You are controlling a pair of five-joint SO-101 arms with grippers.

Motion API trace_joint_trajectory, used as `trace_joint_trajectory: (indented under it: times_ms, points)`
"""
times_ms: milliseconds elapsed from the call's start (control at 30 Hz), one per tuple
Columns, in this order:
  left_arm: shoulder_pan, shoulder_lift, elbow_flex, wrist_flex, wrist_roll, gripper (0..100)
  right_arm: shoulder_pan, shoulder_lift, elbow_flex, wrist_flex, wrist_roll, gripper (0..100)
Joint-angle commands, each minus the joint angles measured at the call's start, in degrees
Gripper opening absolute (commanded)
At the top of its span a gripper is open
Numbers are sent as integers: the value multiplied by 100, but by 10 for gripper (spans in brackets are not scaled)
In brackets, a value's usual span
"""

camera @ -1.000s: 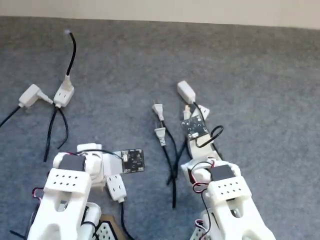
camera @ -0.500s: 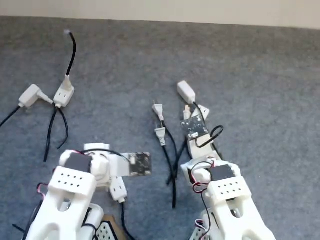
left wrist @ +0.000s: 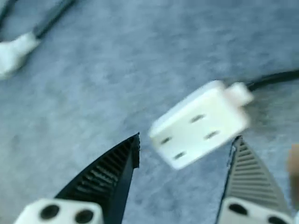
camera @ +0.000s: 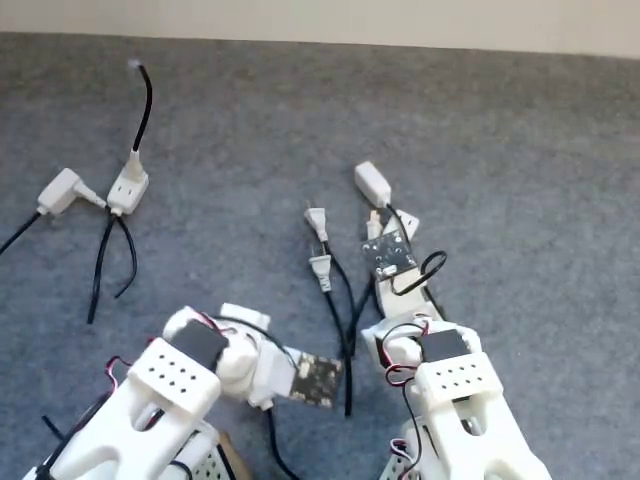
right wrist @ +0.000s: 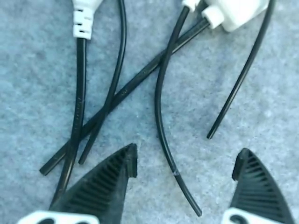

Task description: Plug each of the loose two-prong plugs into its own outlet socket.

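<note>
**Left wrist view: socket between wide jaws**

The left gripper [left wrist: 186,140] stood wide open. A white outlet socket [left wrist: 198,123] lay between its fingers, and neither finger gripped it. The right gripper [right wrist: 187,149] gaped too, empty, above black cords [right wrist: 159,93]. A loose plug [camera: 316,219] and a second plug [camera: 320,268] lay mid-carpet [camera: 520,130].

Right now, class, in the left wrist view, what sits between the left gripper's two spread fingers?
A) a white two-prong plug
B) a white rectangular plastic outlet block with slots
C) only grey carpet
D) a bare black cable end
B: the white rectangular plastic outlet block, slotted face showing and black cord attached, lies between the fingers of the open left gripper.
</note>
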Motion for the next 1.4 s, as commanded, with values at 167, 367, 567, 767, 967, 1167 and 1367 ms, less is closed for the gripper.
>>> trace_joint_trajectory:
  times_ms: [167, 367, 567, 767, 967, 1167, 1367]
  points:
    - [541, -13, 514, 9, -167, 238, -75, -57, -48, -101, -26, 318]
    - [391, -13, 497, 35, 229, 57, -75, -57, -40, -101, -26, 318]
    - [-514, -22, -48, 44, 659, 11, -75, -57, -40, -101, -26, 318]
    - [-1684, -13, -479, 0, 422, 11, -75, -57, -31, -101, -26, 318]
    - [-2686, -13, -462, -9, -114, 11, -75, -57, -31, -101, -26, 318]
    - [-3046, -13, -409, 35, -202, 32, -75, -57, -31, -75, -26, 318]
    - [-3029, -40, 92, 35, -211, 322, -75, -48, -40, -66, -26, 318]
